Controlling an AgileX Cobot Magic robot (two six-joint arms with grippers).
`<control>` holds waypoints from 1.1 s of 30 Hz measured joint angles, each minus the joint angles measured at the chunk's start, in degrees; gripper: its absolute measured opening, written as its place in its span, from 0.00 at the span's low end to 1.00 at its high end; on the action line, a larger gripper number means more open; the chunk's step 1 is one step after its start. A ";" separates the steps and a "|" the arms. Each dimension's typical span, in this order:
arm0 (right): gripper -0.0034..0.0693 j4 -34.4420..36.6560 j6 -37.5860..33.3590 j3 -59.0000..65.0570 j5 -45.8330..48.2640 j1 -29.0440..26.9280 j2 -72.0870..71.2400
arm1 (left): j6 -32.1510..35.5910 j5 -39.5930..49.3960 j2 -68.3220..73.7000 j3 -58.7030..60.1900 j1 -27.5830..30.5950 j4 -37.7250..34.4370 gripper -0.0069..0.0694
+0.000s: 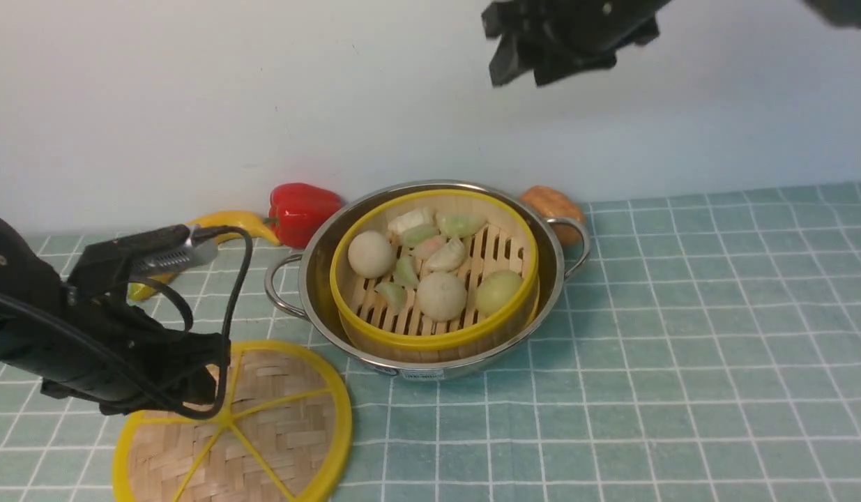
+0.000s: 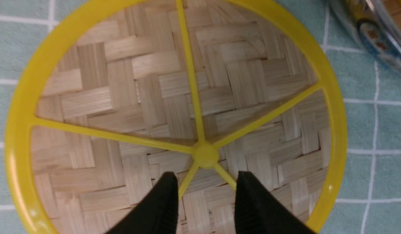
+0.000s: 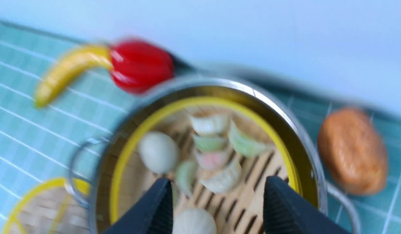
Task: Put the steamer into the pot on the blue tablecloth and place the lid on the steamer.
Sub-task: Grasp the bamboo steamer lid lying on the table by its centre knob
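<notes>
Left claw (image 2: 206,174) parted, empty, poised close over the lid (image 1: 277,425), which lies flat on blue tablecloth (image 1: 681,348) beneath. Done: steamer (image 1: 430,340) already in pot (image 1: 317,279), below right claw (image 3: 218,182), raised, part open, empty. Remaining: lid onto steamer.

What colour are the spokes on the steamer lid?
Yellow, matching the rim of the lid, over tan woven bamboo. Clearest in the left wrist view.

Front view: elevated, facing forward over teal white-gridded tablecloth (image 1: 681,362). Left wrist view: close, straight down on flat woven yellow-rimmed bamboo lid (image 2: 122,81). Right wrist view: higher, oblique, blurred, over shiny two-handled steel pot (image 3: 304,152). All share the lid, at the pot's 7 o'clock.
</notes>
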 joint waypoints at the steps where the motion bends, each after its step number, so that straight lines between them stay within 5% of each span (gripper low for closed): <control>1: 0.57 0.00 -0.20 0.00 0.00 0.00 -1.07 | 0.56 0.01 1.26 0.00 0.00 -0.44 0.41; 14: 0.57 0.05 -3.27 -0.01 0.05 0.00 -18.66 | 1.27 -1.07 7.70 0.00 0.00 -3.53 0.40; 21: 0.57 -1.33 -3.84 -0.06 0.11 0.00 -22.66 | 1.38 -0.78 7.70 -0.13 0.00 -3.40 0.16; 27: 0.57 -6.59 -3.95 1.29 0.11 0.00 -26.44 | -1.18 4.29 7.25 -3.63 0.21 4.85 0.06; 33: 0.57 -17.07 -4.03 12.81 0.11 0.00 -37.07 | -12.64 14.21 1.74 -12.56 0.95 22.69 0.06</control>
